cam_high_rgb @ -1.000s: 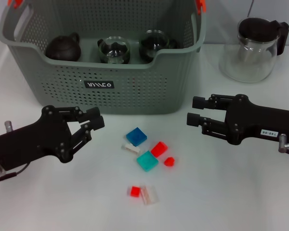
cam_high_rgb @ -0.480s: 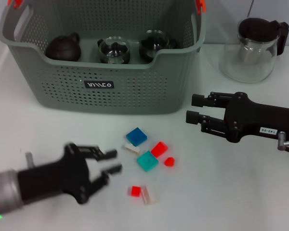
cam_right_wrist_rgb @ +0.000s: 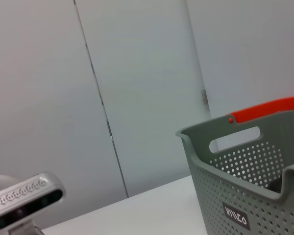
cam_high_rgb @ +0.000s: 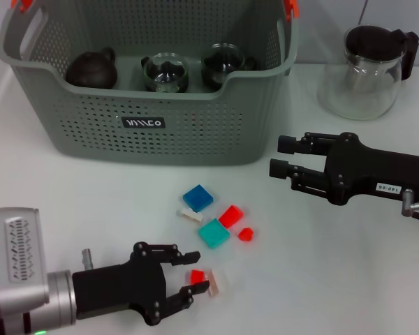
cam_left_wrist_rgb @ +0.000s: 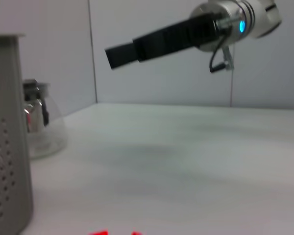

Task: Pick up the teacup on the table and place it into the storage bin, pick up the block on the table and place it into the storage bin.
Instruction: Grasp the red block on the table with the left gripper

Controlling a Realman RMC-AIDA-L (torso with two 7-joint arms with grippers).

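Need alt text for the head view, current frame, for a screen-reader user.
The left gripper, open, sits low on the white table with its fingertips around a small red block, near other scattered blocks. The right gripper, open, hovers right of the storage bin, which holds a dark teapot and two glass teacups. A glass pitcher stands far right.

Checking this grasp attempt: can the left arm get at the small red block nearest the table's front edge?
Probably yes: the left end effector is open, low beside the small red block, nothing between. A clear block touches its far side.
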